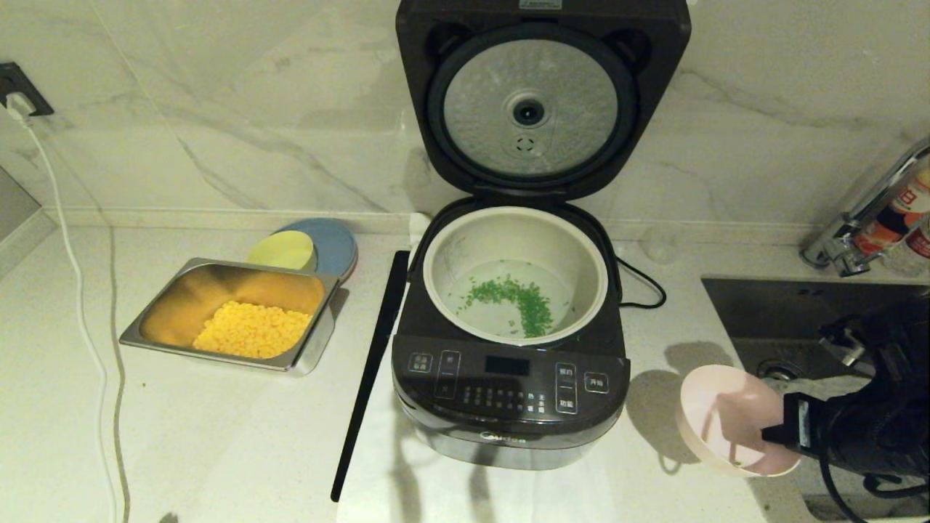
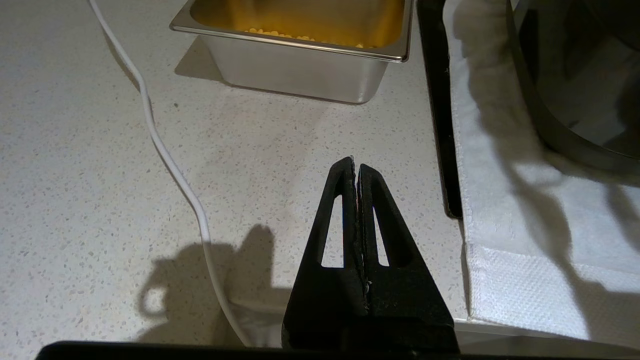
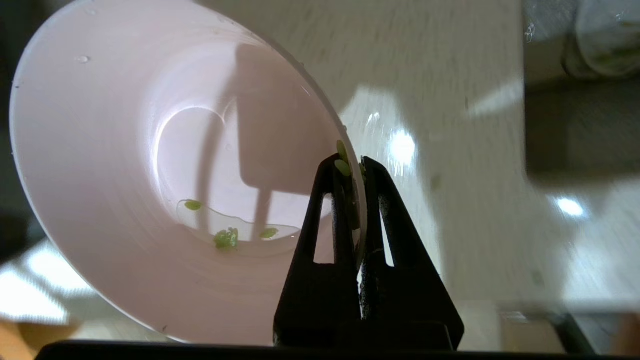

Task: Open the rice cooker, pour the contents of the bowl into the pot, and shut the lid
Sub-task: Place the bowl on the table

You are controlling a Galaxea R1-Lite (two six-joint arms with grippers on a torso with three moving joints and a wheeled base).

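The dark rice cooker [image 1: 508,396] stands mid-counter with its lid [image 1: 541,98] raised, dimpled silver underside showing. Green chopped bits [image 1: 516,298] lie in a little water inside the cream pot [image 1: 596,272]. To the cooker's right, my right gripper [image 1: 781,430] is shut on the rim of the pink bowl [image 1: 719,414], which is tilted on its side above the counter. In the right wrist view the bowl [image 3: 110,150] holds only a few green bits [image 3: 226,238] and a thin pool of water, its rim pinched by the gripper [image 3: 356,167]. My left gripper [image 2: 355,165] is shut with nothing in it, low over the counter left of the cooker.
A steel tray [image 1: 312,349] of yellow corn sits left of the cooker, with a yellow-green bowl [image 1: 283,250] on a blue plate [image 1: 336,243] behind it. A black strip [image 1: 370,363] edges the white cloth [image 2: 525,250]. A white cable [image 1: 80,305] runs down the left. Sink [image 1: 785,312] and tap [image 1: 864,218] at right.
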